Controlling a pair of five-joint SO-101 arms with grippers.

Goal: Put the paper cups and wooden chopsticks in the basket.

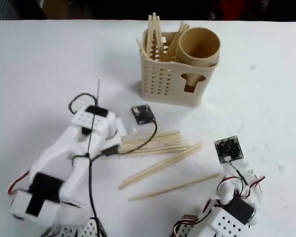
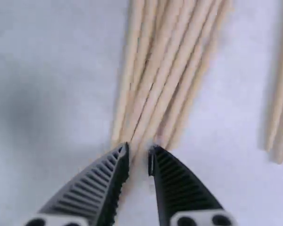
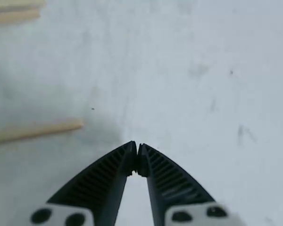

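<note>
A cream slotted basket [image 1: 175, 81] stands at the back with several chopsticks upright in it and stacked paper cups [image 1: 200, 47]. Several loose wooden chopsticks [image 1: 155, 142] lie on the white table in front of it, and three more [image 1: 175, 186] lie nearer the front. My left gripper [image 2: 138, 153] is down at the near ends of the bundle [image 2: 165, 70], its fingers a narrow gap apart. My right gripper [image 3: 137, 160] is shut and empty over bare table, beside one chopstick end [image 3: 37, 129].
The left arm [image 1: 74, 163] sprawls over the table's left front, with its cable looping to a small camera board [image 1: 142, 114]. The right arm [image 1: 234, 202] sits at the front right under its own board [image 1: 229, 149]. White table stretches left and right of the basket.
</note>
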